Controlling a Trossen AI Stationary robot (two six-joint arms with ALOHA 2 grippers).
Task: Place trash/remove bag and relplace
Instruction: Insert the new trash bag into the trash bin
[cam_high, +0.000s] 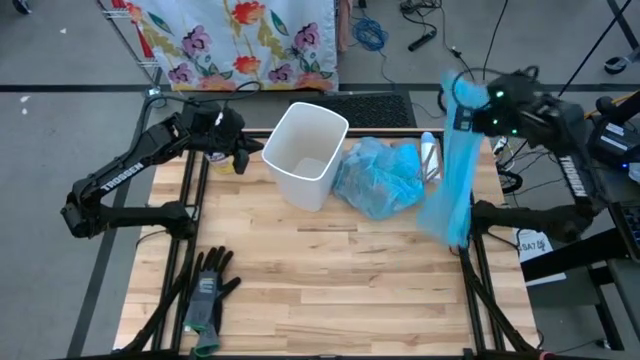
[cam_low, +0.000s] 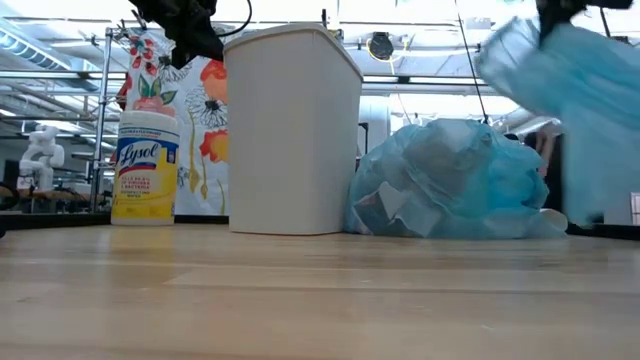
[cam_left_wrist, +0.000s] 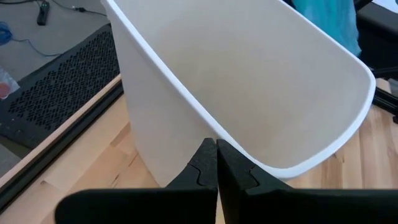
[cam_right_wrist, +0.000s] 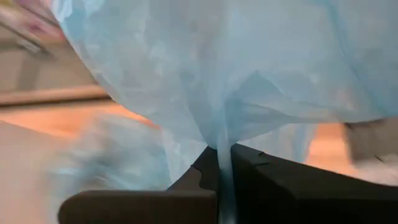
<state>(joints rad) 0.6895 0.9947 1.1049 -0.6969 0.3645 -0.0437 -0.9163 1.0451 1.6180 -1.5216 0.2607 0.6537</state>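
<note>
A white bin (cam_high: 305, 155) stands at the table's far middle, and no bag shows in it. Just right of it a full blue bag (cam_high: 380, 178) lies on the wood, and pale crumpled trash (cam_low: 398, 205) shows through its film. My left gripper (cam_high: 248, 150) is shut at the bin's left rim. My right gripper (cam_high: 465, 100), high over the table's far right, is shut on a second blue bag (cam_high: 452, 175) that hangs long and flat. My left gripper's shut fingertips (cam_left_wrist: 208, 152) meet the bin's rim (cam_left_wrist: 193, 121) from the table's left, slanting down. Whether they press on it or pinch it, I cannot tell. The bin stands on the table. My right gripper pinches the hanging blue bag's gathered film (cam_right_wrist: 222, 146) between its two fingers, coming from above and slanting down. Several layers bunch at the fingers. The bag hangs slack below them, lifted clear, its lower end (cam_high: 442, 225) over the table's right edge.
A yellow Lysol canister (cam_low: 145, 165) stands at the far left behind my left arm. A pair of black-and-grey gloves (cam_high: 208, 290) lies at the near left. A pale spray can (cam_high: 430, 155) lies right of the full bag. The table's near half is bare wood but for the gloves.
</note>
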